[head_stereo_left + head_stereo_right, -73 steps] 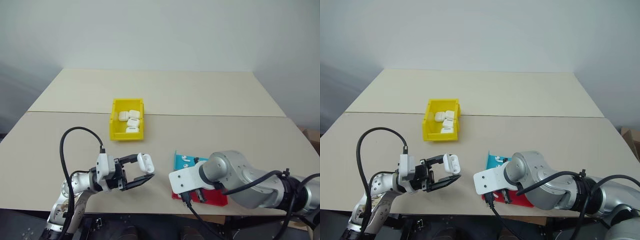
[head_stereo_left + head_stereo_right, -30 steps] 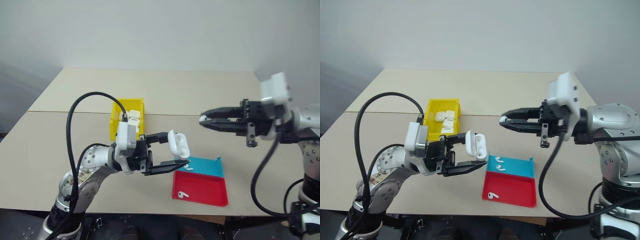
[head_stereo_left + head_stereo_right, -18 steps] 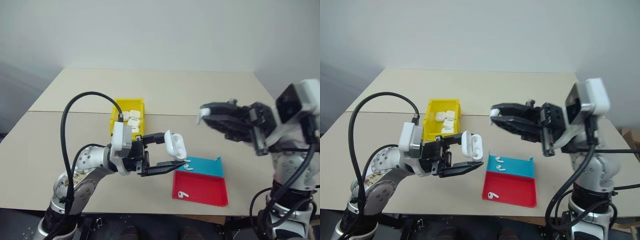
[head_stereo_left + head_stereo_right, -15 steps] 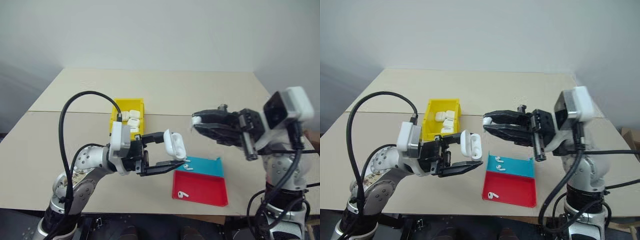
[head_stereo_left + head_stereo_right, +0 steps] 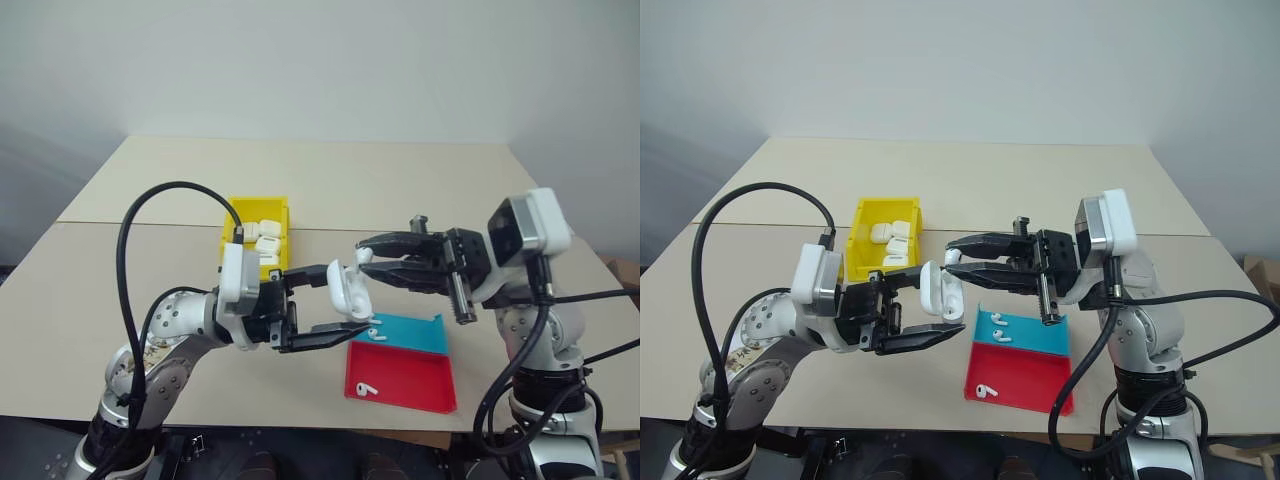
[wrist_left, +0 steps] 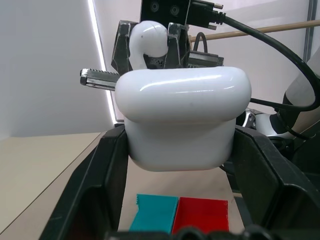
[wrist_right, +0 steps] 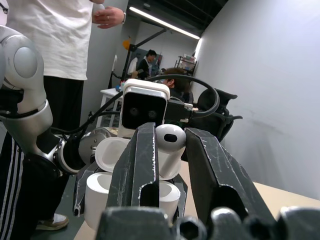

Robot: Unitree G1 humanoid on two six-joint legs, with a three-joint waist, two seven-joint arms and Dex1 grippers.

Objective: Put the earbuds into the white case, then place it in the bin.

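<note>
My left gripper (image 5: 346,298) is shut on the white case (image 5: 347,290), held above the table with its lid flipped open. The case's rounded body (image 6: 182,120) sits between the black fingers (image 6: 100,175). My right gripper (image 5: 365,257) is shut on one of the earbuds (image 7: 170,144), pinched at its tips just above and beside the open case. More earbuds lie loose: two in the blue tray (image 5: 997,321) and one in the red tray (image 5: 983,390). The yellow bin (image 5: 854,240) stands behind my left arm and holds several white cases (image 5: 266,236).
The shallow blue tray (image 5: 415,335) and the red tray (image 5: 412,382) lie side by side near the table's front edge, under my right gripper. The beige table (image 5: 400,190) stretches behind. A person in a white shirt (image 7: 55,35) stands off the table.
My right gripper has risen with the earbud, from down at the trays to right at the case's open top. The left gripper and case moved up too.
</note>
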